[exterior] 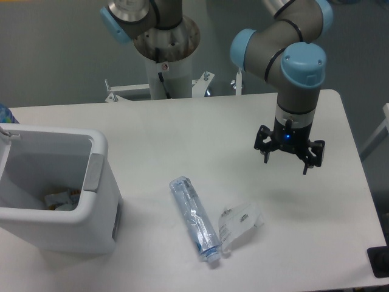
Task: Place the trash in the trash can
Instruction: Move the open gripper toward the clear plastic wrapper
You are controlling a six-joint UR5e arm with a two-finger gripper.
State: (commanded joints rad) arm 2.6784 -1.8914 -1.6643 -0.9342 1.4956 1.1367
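Fixed camera: gripper (289,159) hanging above the table (182,131) at right, fingers spread wide, nothing between them. Well apart from the trash. Crushed bottle (194,218) flat on the tabletop near the front edge, cap end toward the camera; wrapper (239,223) just beside it, perhaps touching near the cap — hard to tell. Trash can (91,210) at far left, open-topped, some scraps already at the bottom. Probably light and springy, that bottle, slick and apt to buckle — best pinched across the flattened middle. Wrapper limp, thin; harder to lift off flat.
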